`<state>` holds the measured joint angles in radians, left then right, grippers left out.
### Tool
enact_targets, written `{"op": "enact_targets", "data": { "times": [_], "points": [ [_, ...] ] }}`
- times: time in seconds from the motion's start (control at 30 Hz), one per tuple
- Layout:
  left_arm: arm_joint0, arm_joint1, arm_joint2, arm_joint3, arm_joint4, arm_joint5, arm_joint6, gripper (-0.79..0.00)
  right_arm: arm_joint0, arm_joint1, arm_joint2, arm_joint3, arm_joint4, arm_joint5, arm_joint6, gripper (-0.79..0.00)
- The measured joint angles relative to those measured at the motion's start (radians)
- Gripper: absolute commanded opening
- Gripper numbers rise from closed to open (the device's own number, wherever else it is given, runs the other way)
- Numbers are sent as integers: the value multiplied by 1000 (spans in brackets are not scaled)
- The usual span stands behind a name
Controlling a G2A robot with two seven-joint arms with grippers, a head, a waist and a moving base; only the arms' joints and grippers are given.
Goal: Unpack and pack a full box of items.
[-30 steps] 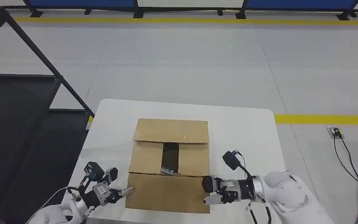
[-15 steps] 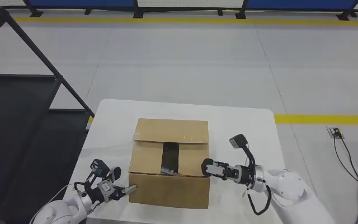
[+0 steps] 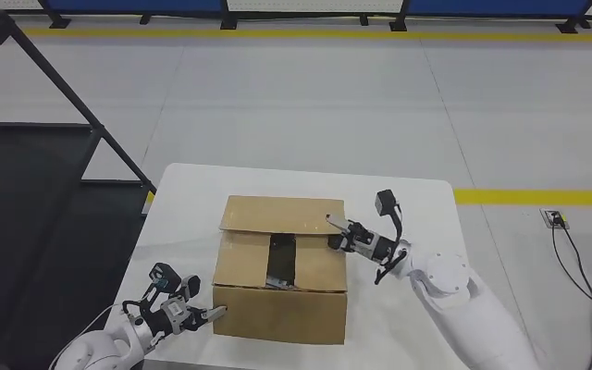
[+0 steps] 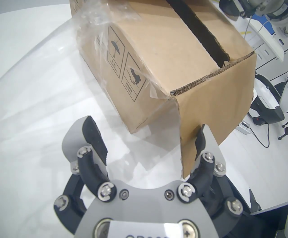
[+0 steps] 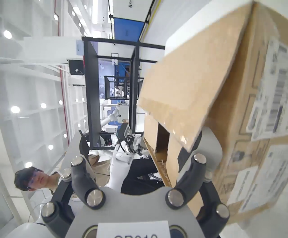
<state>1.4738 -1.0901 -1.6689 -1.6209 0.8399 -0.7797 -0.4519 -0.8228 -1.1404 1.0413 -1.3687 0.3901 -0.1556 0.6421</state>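
Note:
A brown cardboard box (image 3: 242, 261) stands in the middle of the white table (image 3: 185, 199). Two top flaps lie folded in, with a dark gap (image 3: 281, 259) between them. The far flap (image 3: 282, 215) is folded forward and the near flap (image 3: 277, 316) hangs down the front. My left gripper (image 3: 209, 315) is open at the near flap's left corner; that flap's edge (image 4: 186, 144) stands between the fingers (image 4: 94, 137). My right gripper (image 3: 335, 231) is open at the far flap's right corner, and this corner (image 5: 180, 126) lies between its fingers (image 5: 209, 144).
Loose clear tape (image 4: 99, 20) hangs off the box's left side. A black frame and dark panel (image 3: 55, 203) stand beside the table's left edge. Bare tabletop lies on the left (image 3: 176, 259) and right (image 3: 407, 213) of the box.
My right gripper has moved from the near flap's right end back along the box's side to the far flap's corner. The near flap has dropped down. My left gripper shifted slightly closer to the box.

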Motion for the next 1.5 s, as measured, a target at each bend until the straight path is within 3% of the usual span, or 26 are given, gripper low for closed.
{"op": "enact_targets", "data": {
  "times": [0.13, 0.43, 0.87, 0.97, 1.17, 1.5],
  "points": [
    [0, 0, 0, 0, 0, 0, 0, 0, 72, -29, -29, 50, 56, -59, -81, 0],
    [0, 0, 0, 0, 0, 0, 0, 0, 285, -115, -167, 234, -36, -69, -323, 0],
    [0, 0, 0, 0, 0, 0, 0, 0, 290, -121, -176, 244, -42, -62, -332, 0],
    [0, 0, 0, 0, 0, 0, 0, 0, 291, -133, -176, 249, -35, -19, -397, 0],
    [5, 0, 4, -6, 5, 14, 11, 0, 396, -198, -253, 403, -59, 83, -533, 0],
    [17, 6, 14, -4, 32, 41, 44, 0, 532, -308, -361, 706, -58, 146, -487, 0]
  ]
}}
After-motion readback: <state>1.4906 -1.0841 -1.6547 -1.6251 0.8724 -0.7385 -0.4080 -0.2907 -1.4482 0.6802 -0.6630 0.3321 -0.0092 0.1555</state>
